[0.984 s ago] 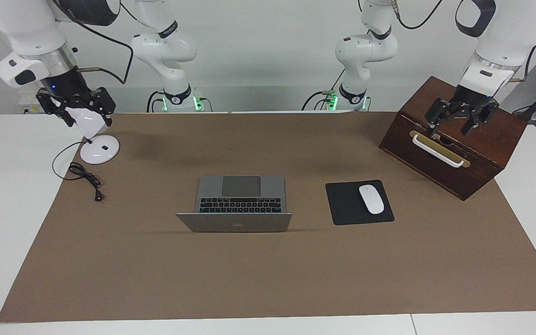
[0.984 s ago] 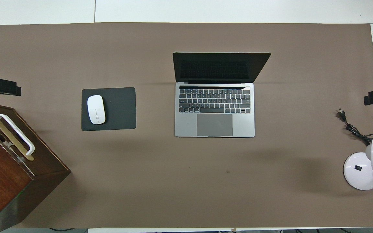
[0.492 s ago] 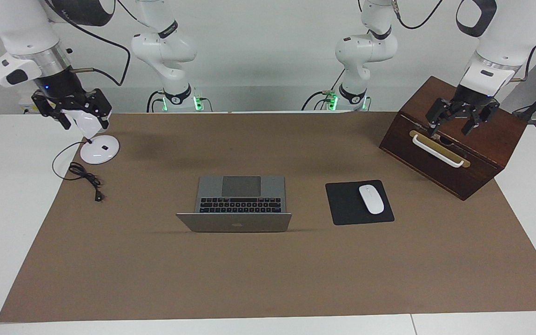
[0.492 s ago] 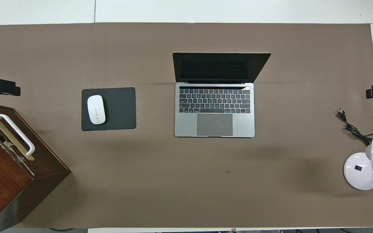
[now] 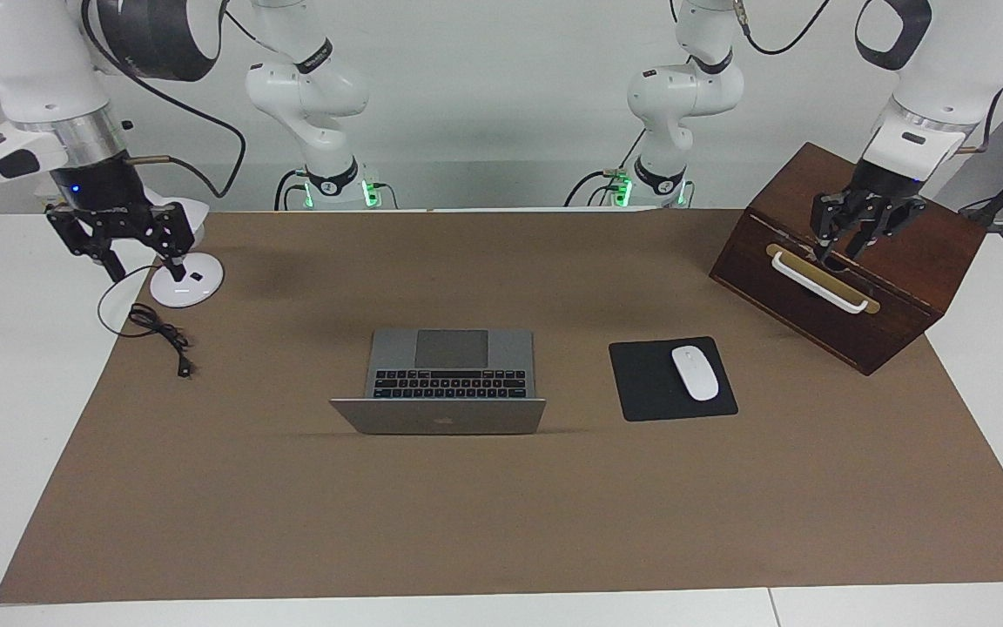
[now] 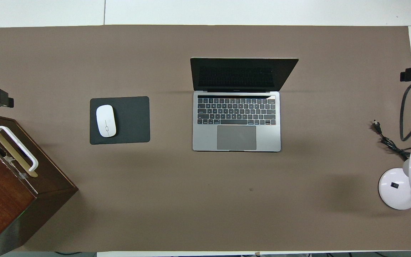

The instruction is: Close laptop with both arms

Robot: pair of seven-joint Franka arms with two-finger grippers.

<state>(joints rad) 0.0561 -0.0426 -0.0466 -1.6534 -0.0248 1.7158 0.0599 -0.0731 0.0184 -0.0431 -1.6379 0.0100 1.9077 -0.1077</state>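
Brown matting (image 5: 501,514) covers the white table, and the laptop (image 5: 447,379) sits open at its middle with the trackpad edge toward the robots and the lid raised, its back to the facing camera. That leaves the lid's top edge free to be pushed down from either end, which suits a two-armed close. Neither arm is at it yet. The right gripper (image 5: 117,239) hangs in the air over the mat's corner by the white desk lamp (image 5: 186,280), fingers spread apart and holding nothing; the lamp's black cord (image 5: 158,329) trails on the mat below. The left gripper (image 5: 850,235) hangs over the wooden box (image 5: 850,261), just above its white handle (image 5: 817,280); its fingers are partly apart, but whether they are moving I cannot tell. A black mouse pad (image 5: 671,380) carrying a white mouse (image 5: 695,373) lies beside the laptop, toward the left arm's end, clear of the lid's swing. Both grippers are well apart from the laptop, so I judge the closing has not begun.
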